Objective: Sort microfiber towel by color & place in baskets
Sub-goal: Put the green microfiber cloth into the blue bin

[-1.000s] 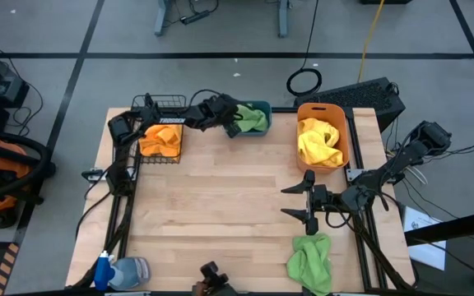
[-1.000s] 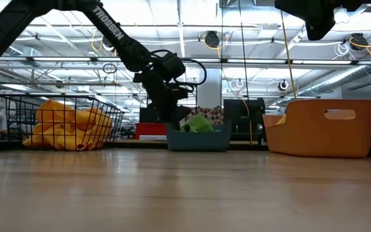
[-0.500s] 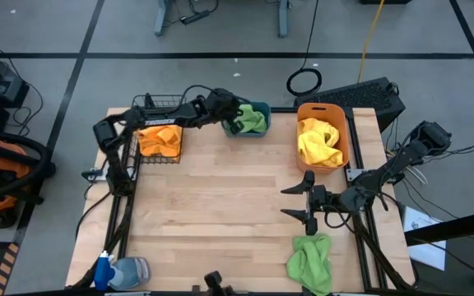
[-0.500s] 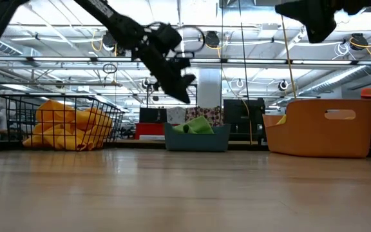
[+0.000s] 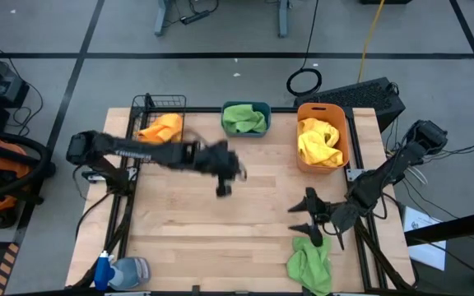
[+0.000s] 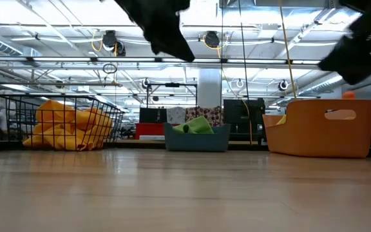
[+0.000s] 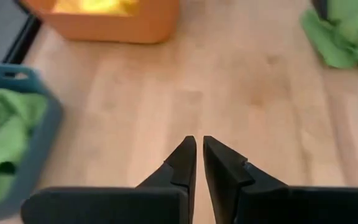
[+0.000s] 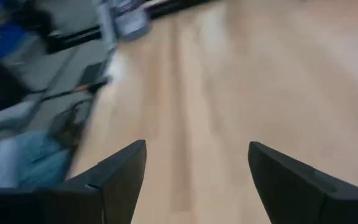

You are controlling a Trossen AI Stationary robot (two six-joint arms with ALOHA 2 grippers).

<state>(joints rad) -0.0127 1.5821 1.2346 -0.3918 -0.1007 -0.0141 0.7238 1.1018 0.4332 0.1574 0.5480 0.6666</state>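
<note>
Reading the arms for lettering gives nothing legible: the white marking along the left arm in the high view is smeared. The left gripper (image 5: 224,186) hangs over the middle of the wooden table (image 5: 188,222), its fingers (image 7: 185,163) pressed nearly together with nothing between them; in the low view only a dark blur of it shows at the upper edge. The right gripper (image 5: 303,217) hangs over the table's right front, just beside a loose green towel (image 5: 309,261), its fingers (image 8: 120,171) spread wide and empty. Along the far edge stand the three containers: the black wire basket (image 5: 160,104) with an orange towel (image 5: 161,129), partly covered by the left arm; the teal tub (image 5: 246,108) holding a green towel (image 5: 243,119); and the orange bin (image 5: 322,110) with a yellow towel (image 5: 318,141). In the low view the bin's wall hides almost all of its towel. At the near left corner lies a blue-capped spray bottle (image 5: 118,270). A dark keyboard-like object (image 5: 369,94) rests behind the bin, and cables trail over the floor.
</note>
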